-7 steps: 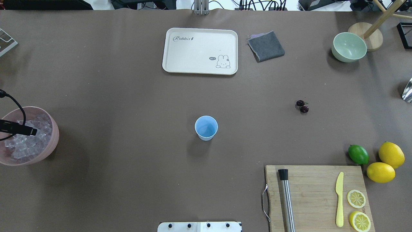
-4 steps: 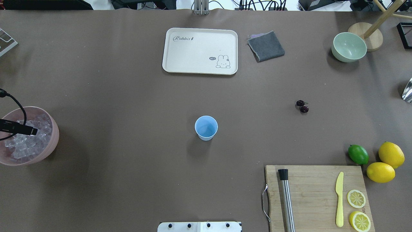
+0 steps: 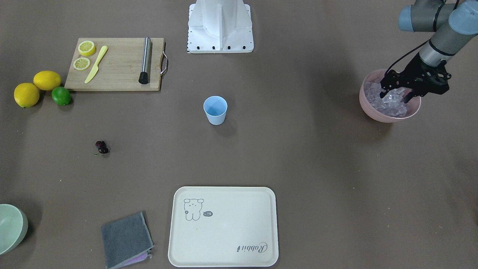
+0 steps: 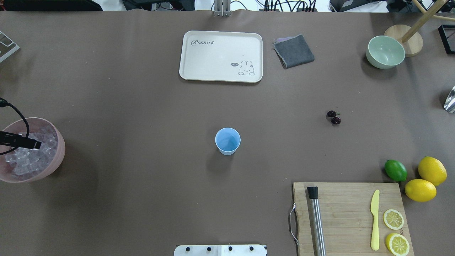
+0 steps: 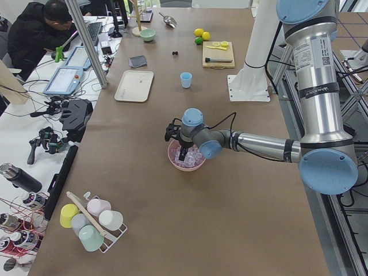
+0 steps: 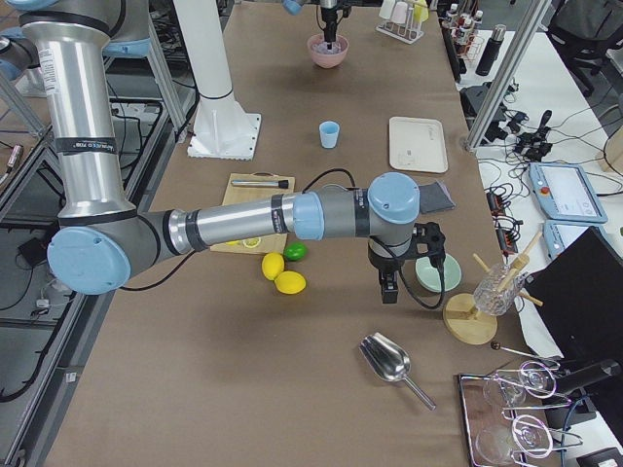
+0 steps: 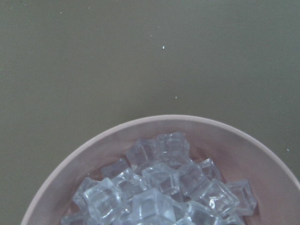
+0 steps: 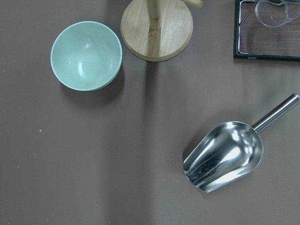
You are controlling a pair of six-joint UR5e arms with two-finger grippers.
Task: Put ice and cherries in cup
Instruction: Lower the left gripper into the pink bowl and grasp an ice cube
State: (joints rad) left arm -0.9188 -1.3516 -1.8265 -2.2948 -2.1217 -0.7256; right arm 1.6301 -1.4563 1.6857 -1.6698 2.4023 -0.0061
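The light blue cup (image 4: 228, 141) stands upright mid-table, with nothing visible inside it. The cherries (image 4: 333, 117), two dark ones on a green stem, lie on the table to its right. Ice (image 3: 388, 105) fills the pink bowl (image 3: 373, 112) at the table's left end. My left gripper (image 3: 395, 96) hangs over that bowl, open, with its fingertips just above the cubes. The left wrist view looks onto the ice (image 7: 159, 192) and the bowl's rim. My right gripper (image 6: 388, 289) shows only in the exterior right view, hovering near the pale green bowl. I cannot tell whether it is open or shut.
A cream tray (image 4: 220, 57) and a grey cloth (image 4: 293, 51) lie at the far side. The pale green bowl (image 4: 385, 51) stands far right, with a metal scoop (image 8: 225, 157) near it. At front right is a cutting board (image 4: 348, 213) with a knife, lemon slices and a muddler, beside a lime (image 4: 395, 170) and lemons.
The visible part of my left gripper over the ice bowl has shifted only very slightly. Nothing else has moved.
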